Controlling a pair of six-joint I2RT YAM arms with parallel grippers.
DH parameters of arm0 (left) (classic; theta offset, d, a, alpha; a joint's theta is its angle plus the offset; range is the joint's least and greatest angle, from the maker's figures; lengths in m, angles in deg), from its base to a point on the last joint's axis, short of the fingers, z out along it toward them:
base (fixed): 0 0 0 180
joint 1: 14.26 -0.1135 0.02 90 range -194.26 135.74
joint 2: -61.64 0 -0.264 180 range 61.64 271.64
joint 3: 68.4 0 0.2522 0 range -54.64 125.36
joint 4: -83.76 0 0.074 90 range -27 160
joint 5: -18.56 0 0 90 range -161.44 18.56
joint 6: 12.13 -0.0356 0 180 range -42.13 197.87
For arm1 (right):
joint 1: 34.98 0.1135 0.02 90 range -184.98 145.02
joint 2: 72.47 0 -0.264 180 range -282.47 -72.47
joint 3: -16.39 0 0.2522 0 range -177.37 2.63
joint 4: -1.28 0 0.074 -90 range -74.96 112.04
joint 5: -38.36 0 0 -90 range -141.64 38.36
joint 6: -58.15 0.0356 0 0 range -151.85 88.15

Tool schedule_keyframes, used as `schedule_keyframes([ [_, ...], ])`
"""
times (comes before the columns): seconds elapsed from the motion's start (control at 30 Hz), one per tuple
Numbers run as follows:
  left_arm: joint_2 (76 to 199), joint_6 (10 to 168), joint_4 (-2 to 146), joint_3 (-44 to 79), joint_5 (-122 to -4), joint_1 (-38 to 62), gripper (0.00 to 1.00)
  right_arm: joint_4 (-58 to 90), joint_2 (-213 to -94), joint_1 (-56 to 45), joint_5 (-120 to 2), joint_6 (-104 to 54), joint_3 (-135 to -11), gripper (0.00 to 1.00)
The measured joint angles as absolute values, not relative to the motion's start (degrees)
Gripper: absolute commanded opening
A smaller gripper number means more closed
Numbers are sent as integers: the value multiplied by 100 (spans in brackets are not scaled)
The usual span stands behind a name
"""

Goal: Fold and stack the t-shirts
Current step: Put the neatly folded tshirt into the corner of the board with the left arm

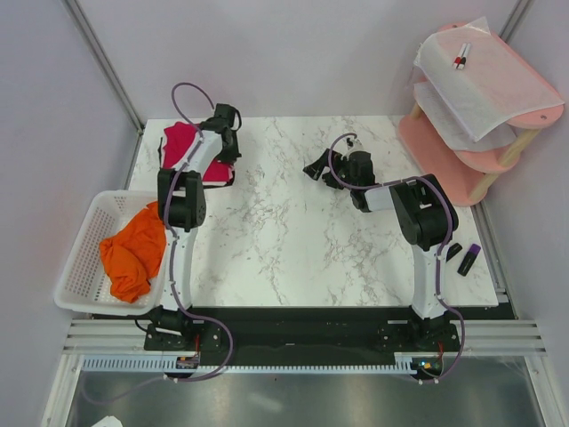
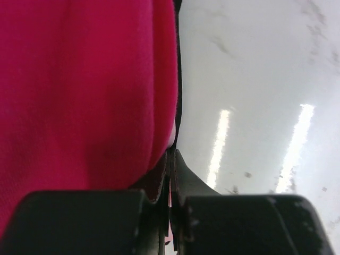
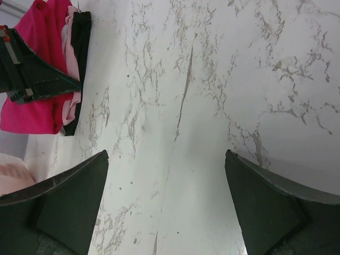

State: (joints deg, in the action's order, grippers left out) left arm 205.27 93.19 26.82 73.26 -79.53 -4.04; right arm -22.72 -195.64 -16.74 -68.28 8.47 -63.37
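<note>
The crimson-red t-shirt (image 1: 182, 147) lies folded on top of a small stack at the table's back left. In the right wrist view the crimson-red t-shirt (image 3: 37, 101) lies over a pale layer (image 3: 71, 103) and a black layer (image 3: 81, 48). My left gripper (image 1: 224, 158) sits at the stack's right edge. Its jaws (image 2: 172, 154) are closed with the stack's black and pale edge at their tips. The orange t-shirt (image 1: 133, 249) lies crumpled in the basket. My right gripper (image 1: 313, 169) hangs open and empty over bare marble (image 3: 167, 154). I cannot tell whether the pale layer is the white t-shirt.
A white mesh basket (image 1: 76, 258) hangs off the table's left edge. A pink two-tier shelf (image 1: 444, 147) with translucent sheets (image 1: 489, 76) and a small marker (image 1: 461, 58) stands at the back right. Small dark and purple items (image 1: 464, 256) lie at the right edge.
</note>
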Motion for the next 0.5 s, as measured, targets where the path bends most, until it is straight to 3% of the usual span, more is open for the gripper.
schedule_keyframes([
  [0.5,20407,9541,2726,7105,-8401,-1320,2,-2350,-19562,-1674,-6896,862,-6285,98],
])
